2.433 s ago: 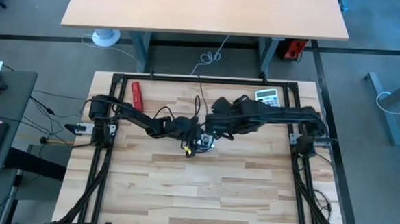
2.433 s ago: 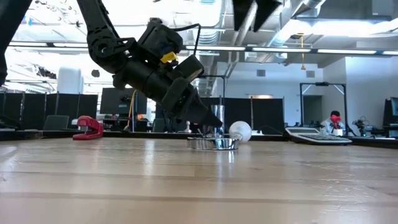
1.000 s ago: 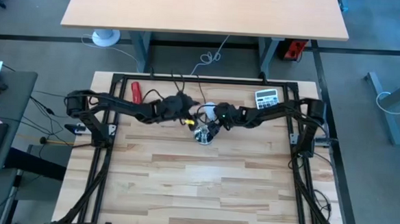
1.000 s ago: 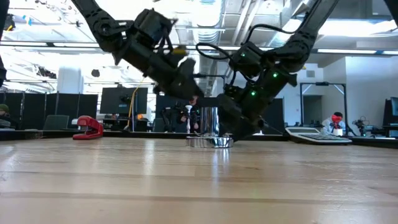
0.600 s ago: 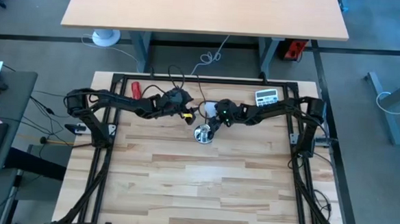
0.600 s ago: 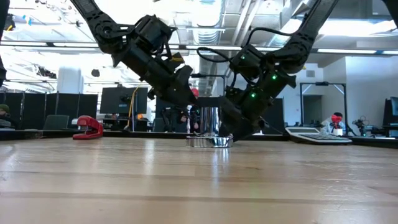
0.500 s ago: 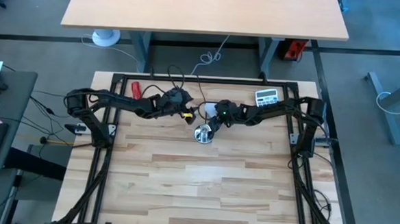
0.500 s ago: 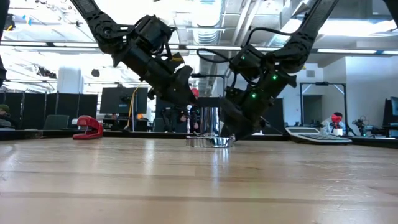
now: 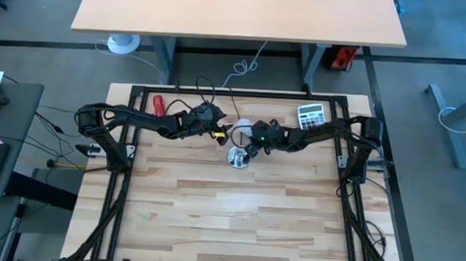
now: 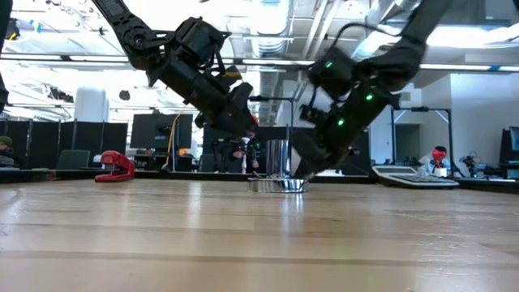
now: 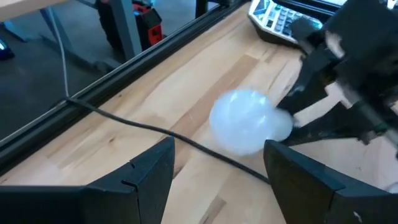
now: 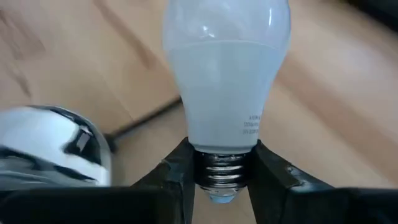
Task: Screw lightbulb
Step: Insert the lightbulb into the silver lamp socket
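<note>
Lightbulb clamped by its screw base in right pincer, just behind metal socket at bench centre; left pincer spread open, facing bulb.

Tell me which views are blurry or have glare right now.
Low view: right gripper smeared by motion, bright ceiling lights behind. Left wrist view: lightbulb soft and blurred. Right wrist view: bulb sharp at its screw base, metal socket blurred.
</note>
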